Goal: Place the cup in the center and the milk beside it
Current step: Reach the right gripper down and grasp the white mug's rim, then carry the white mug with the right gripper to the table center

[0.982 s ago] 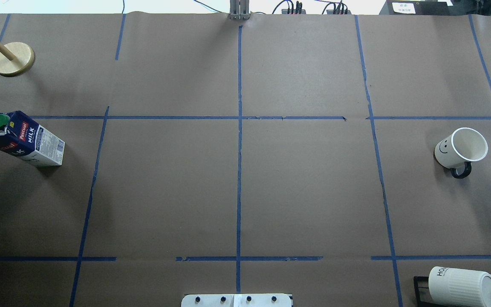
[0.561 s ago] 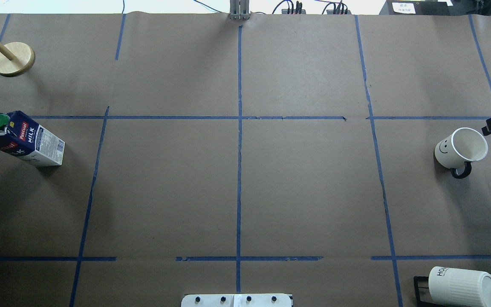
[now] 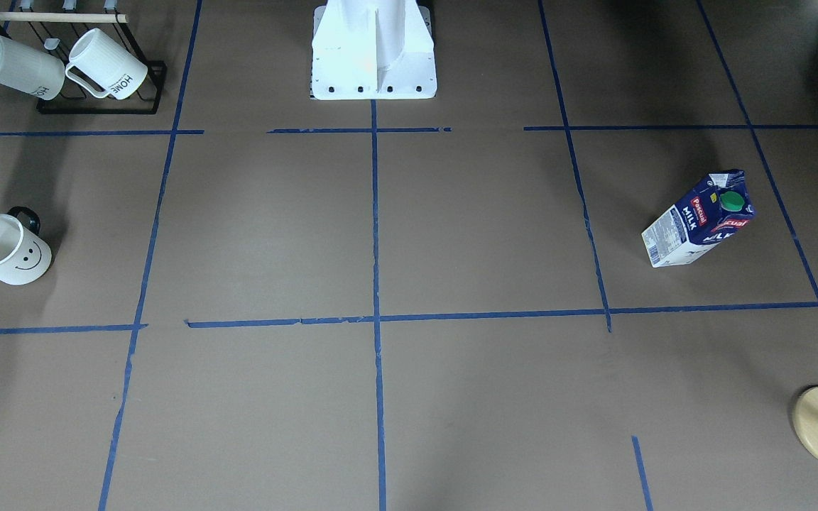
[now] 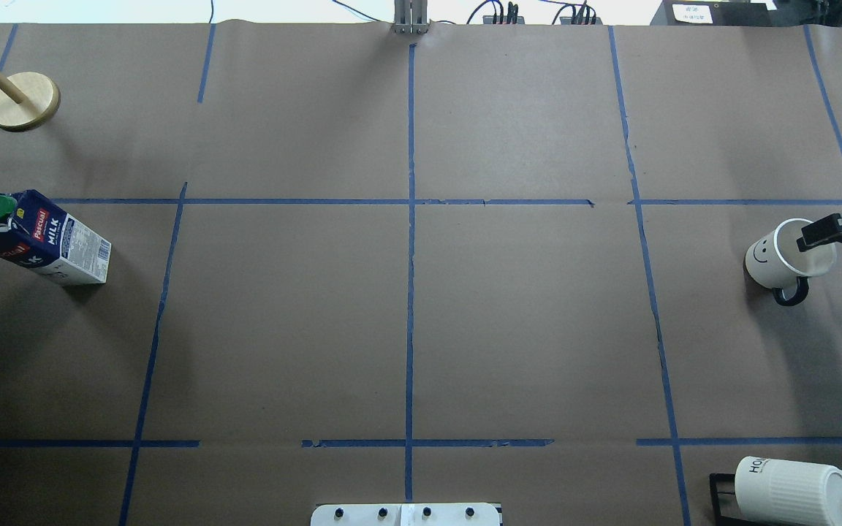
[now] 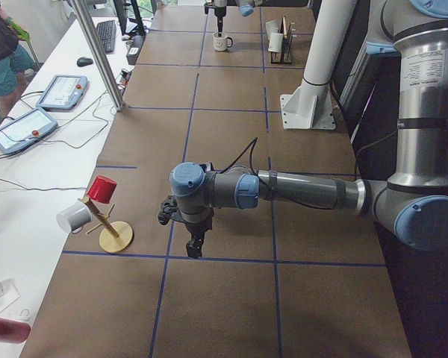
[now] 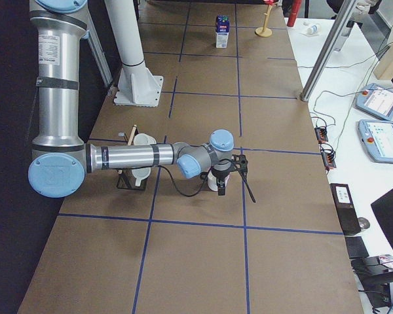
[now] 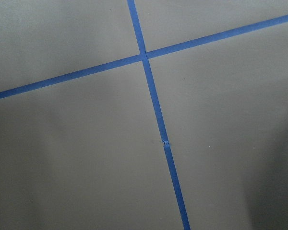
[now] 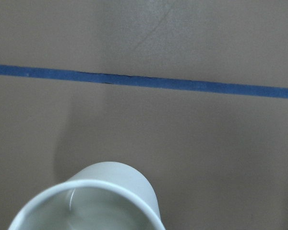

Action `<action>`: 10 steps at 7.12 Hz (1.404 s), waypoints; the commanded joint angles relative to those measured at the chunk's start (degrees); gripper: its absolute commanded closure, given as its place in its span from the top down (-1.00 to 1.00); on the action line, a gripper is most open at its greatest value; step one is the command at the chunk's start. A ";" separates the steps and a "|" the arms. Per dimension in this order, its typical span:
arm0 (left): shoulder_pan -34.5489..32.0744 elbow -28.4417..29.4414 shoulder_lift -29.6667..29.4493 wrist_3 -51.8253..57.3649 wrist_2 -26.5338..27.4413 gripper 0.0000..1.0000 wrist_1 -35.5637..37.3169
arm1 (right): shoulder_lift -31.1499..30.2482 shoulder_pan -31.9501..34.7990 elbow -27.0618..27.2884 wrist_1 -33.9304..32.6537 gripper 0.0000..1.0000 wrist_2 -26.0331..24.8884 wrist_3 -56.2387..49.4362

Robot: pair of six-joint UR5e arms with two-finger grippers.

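The cup [image 4: 768,269] stands upright on the tabletop [image 4: 538,329], far out to the right of the white base plate [image 4: 406,514] and some way forward of it. Its black handle turns back toward the base plate's edge of the tabletop. Its smiley face looks inward, toward the tape line running forward from the base plate. The right gripper [image 4: 832,208] hangs over the cup, pointing down, jaws spread wide. One of its fingers [image 4: 823,232] sits above the cup's open mouth, and the other shows farther from the base plate, beyond the rim. Whether the near finger touches the rim cannot be told.

The milk [image 4: 48,239] stands upright far out to the left of the base plate, about as far forward of it as the cup. The two are well apart, with the base plate's centre line between them.

The left gripper [image 5: 195,247] points down over a crossing of blue tape lines out to the left of the base plate. It is spread wide.

A black rack [image 3: 96,108] with two ribbed white mugs [image 3: 107,65] sits level with the base plate on its right side. A wooden stand [image 4: 23,101] is far forward and to the left of it.
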 commanded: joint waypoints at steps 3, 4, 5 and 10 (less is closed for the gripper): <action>0.00 0.03 0.00 0.00 0.00 1.00 0.09 | 0.65 -1.55 -0.79 1.43 -1.00 -0.22 2.65; 0.00 0.03 0.00 0.00 0.00 1.00 0.00 | 0.65 -1.46 -0.79 1.42 -1.00 0.22 2.82; 0.00 -0.06 0.00 0.00 0.00 1.00 0.09 | 0.65 -1.46 -0.61 1.34 -1.00 0.14 3.00; 0.00 -0.32 0.00 0.00 0.00 1.00 0.09 | 20.89 -7.57 2.12 -13.13 -1.00 2.34 20.70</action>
